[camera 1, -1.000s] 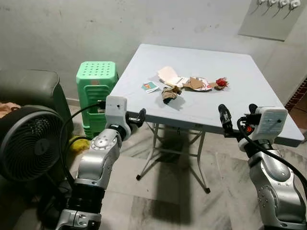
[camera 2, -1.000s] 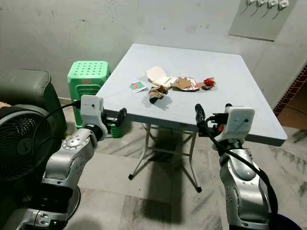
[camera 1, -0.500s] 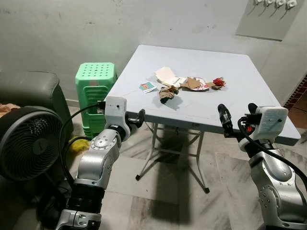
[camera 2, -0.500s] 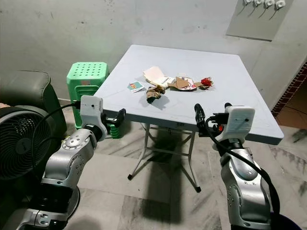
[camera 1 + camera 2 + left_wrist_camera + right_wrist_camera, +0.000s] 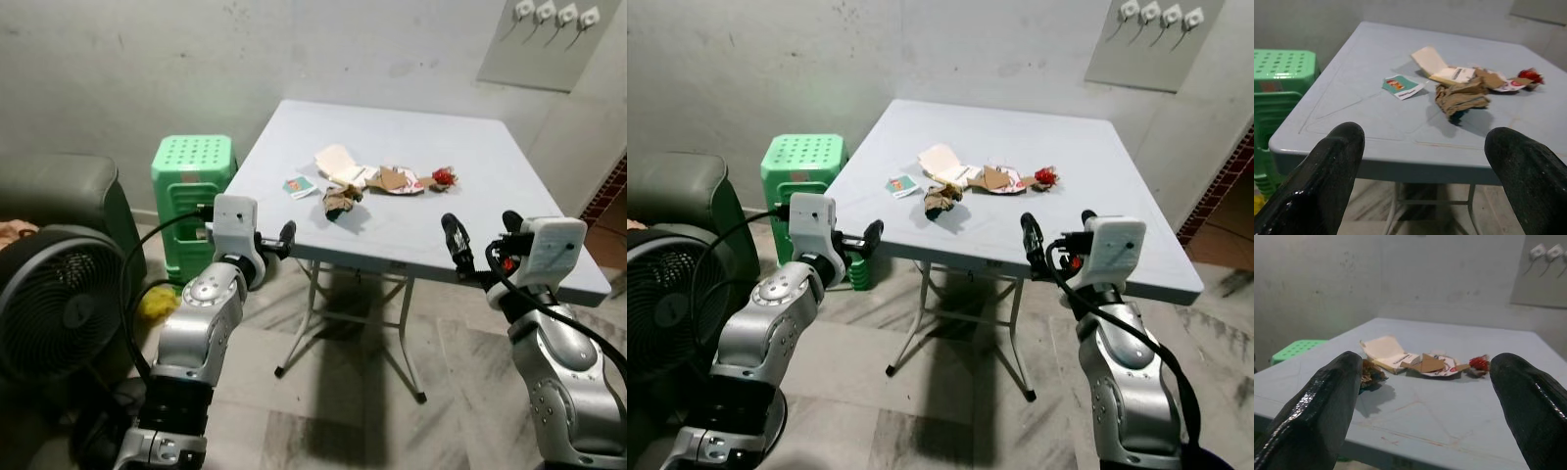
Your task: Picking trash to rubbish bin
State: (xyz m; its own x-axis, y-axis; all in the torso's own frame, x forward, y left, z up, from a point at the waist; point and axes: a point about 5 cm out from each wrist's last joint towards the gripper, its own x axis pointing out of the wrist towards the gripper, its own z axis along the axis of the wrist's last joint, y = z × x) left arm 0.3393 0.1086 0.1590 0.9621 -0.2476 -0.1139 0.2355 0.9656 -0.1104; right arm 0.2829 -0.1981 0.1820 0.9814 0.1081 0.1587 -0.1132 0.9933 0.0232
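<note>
Table: the pale grey square folding table (image 5: pixel 490 157) stands ahead against the wall.
Trash: the crumpled brown paper wad (image 5: pixel 340 199) lies nearest; behind it the open cream paper box (image 5: pixel 338 162); left, the small printed card (image 5: pixel 298 186); right, torn brown cardboard pieces (image 5: pixel 394 178), then a red wrapper (image 5: pixel 444 176).
Left of table: the green plastic stool (image 5: pixel 192 186); nearer, the black round fan (image 5: pixel 54 304).

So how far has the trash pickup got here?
Nothing binned yet. The crumpled brown paper, small card, open box and red wrapper all lie on the table. Left pincer and right pincer are open, short of the edge.
</note>
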